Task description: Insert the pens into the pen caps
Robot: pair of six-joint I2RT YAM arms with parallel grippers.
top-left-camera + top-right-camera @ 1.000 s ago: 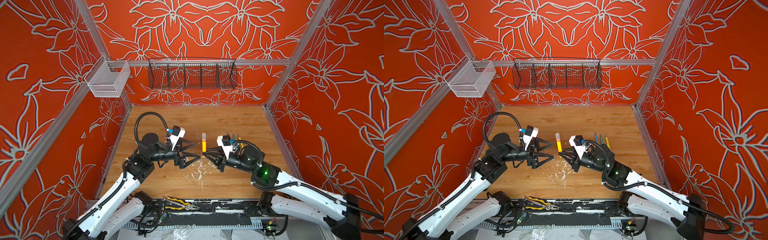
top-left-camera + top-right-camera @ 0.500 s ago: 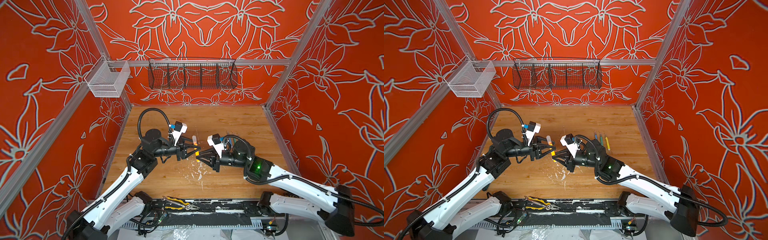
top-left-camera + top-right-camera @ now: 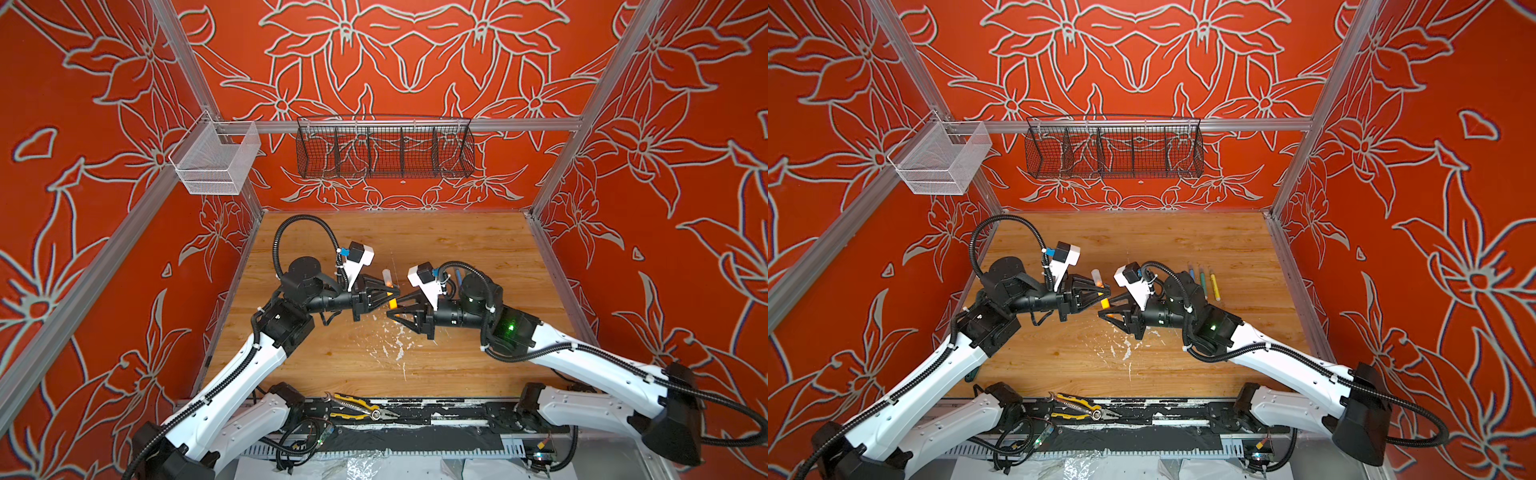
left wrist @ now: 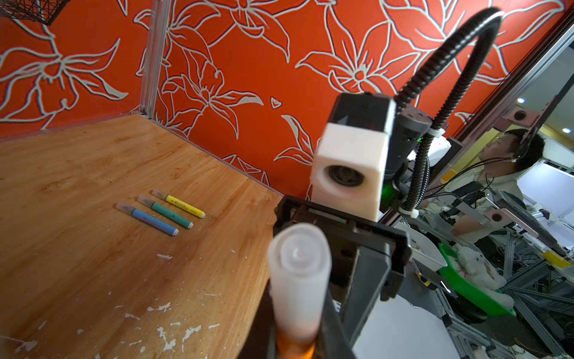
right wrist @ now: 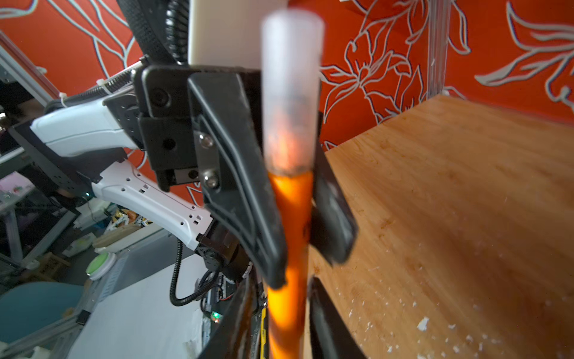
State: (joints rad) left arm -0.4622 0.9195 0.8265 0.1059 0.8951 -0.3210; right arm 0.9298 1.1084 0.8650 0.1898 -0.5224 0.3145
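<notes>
Away from three lying pens (image 4: 166, 212), left jaws clamp orange pen (image 5: 289, 199), right jaws parted.

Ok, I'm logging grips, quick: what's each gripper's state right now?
Left gripper: closed on the orange pen.
Right gripper: open, jaws parted around the same pen.

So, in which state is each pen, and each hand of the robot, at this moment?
orange pen: cap on, held in the air.
blue pen: capped, lying flat.
green pen: capped, lying flat.
yellow pen: capped, lying flat.
left hand: shut on orange pen.
right hand: around orange pen, grip unclear.
</notes>
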